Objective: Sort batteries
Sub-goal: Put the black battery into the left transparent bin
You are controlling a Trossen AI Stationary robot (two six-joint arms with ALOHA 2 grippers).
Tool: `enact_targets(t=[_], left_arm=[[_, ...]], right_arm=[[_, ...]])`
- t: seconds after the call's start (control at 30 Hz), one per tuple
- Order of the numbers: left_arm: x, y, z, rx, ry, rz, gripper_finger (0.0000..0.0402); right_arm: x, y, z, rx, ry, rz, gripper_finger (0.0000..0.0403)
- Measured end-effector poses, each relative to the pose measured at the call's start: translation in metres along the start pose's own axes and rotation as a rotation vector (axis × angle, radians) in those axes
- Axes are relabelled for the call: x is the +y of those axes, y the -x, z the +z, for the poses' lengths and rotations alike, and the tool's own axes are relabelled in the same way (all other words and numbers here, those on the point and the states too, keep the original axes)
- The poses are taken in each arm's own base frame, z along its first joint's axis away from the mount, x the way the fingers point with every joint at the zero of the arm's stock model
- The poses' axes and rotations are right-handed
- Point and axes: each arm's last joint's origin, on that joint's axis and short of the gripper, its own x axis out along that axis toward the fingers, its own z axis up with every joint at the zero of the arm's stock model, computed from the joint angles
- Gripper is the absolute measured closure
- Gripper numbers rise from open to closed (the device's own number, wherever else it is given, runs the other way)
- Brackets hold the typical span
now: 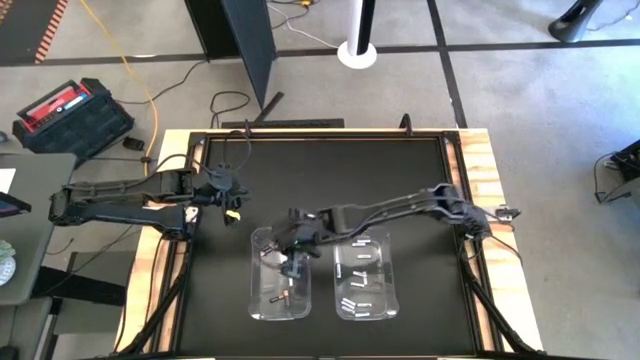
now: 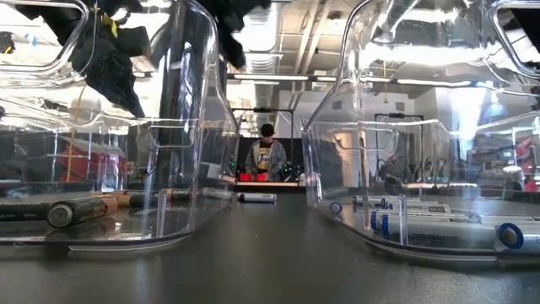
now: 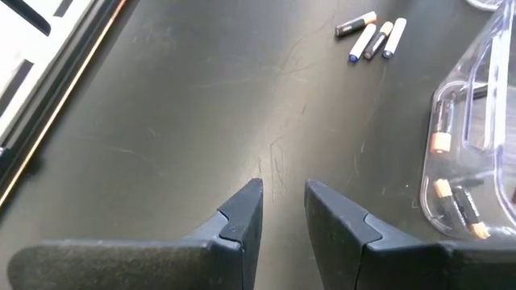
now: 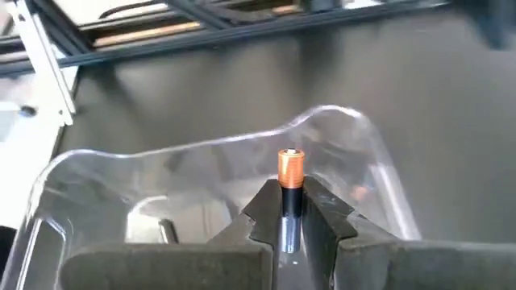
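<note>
— On the black table [image 1: 330, 180], what's the biggest thing you see?

— Two clear bins side by side. Take the left bin [image 1: 278, 278] as your landmark. The right bin [image 1: 367, 281] sits just beside it and holds white batteries [image 1: 357, 268] — the low view shows them lying flat on its floor.

— And the arms?

— Your right arm reaches across the right bin, so the right gripper [image 4: 289, 211] hangs over the left bin's inside. Its jaws are clamped on a dark battery with a copper end [image 4: 290, 181], the copper tip poking out past the fingers. Your left gripper [image 3: 282, 211] waits over bare table, off the left bin's far corner, away from the right bin; its jaws stand slightly parted with nothing between them.

— Anything already in the left bin?

— Yes, dark copper-ended cells [image 3: 455, 201] lie on its floor.

— Loose ones?

— A small cluster of four [image 3: 372, 34] lies on the table outside the left bin — two dark, two white.
</note>
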Motion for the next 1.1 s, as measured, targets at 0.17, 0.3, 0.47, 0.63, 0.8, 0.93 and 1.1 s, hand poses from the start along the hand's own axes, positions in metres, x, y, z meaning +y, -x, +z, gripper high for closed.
enact_targets(t=[0.17, 0.3, 0.47, 0.63, 0.8, 0.93, 1.1], left_arm=[[-0.001, -0.003, 0.001, 0.011, -0.001, 0.000, 0.0310], [-0.001, -0.006, 0.001, 0.026, -0.002, 0.001, 0.0310], [-0.002, -0.007, 0.001, 0.035, 0.003, 0.001, 0.0310], [-0.002, -0.007, 0.001, 0.036, 0.003, 0.001, 0.0310], [-0.002, -0.007, 0.001, 0.036, 0.007, 0.001, 0.0310], [-0.002, -0.007, 0.001, 0.036, 0.002, 0.001, 0.0310], [-0.002, -0.007, 0.001, 0.036, 0.002, 0.001, 0.0310]], right_arm=[[0.013, -0.039, -0.022, 0.135, 0.029, -0.010, 0.0349], [0.016, -0.069, -0.038, 0.255, 0.044, -0.033, 0.0349], [0.010, -0.089, -0.050, 0.378, -0.017, -0.088, 0.0349], [0.008, -0.092, -0.053, 0.408, -0.042, -0.106, 0.0349], [0.008, -0.092, -0.053, 0.410, -0.041, -0.106, 0.0345], [0.008, -0.091, -0.052, 0.406, -0.063, -0.110, 0.0332], [0.006, -0.091, -0.052, 0.407, -0.071, -0.113, 0.0297]])
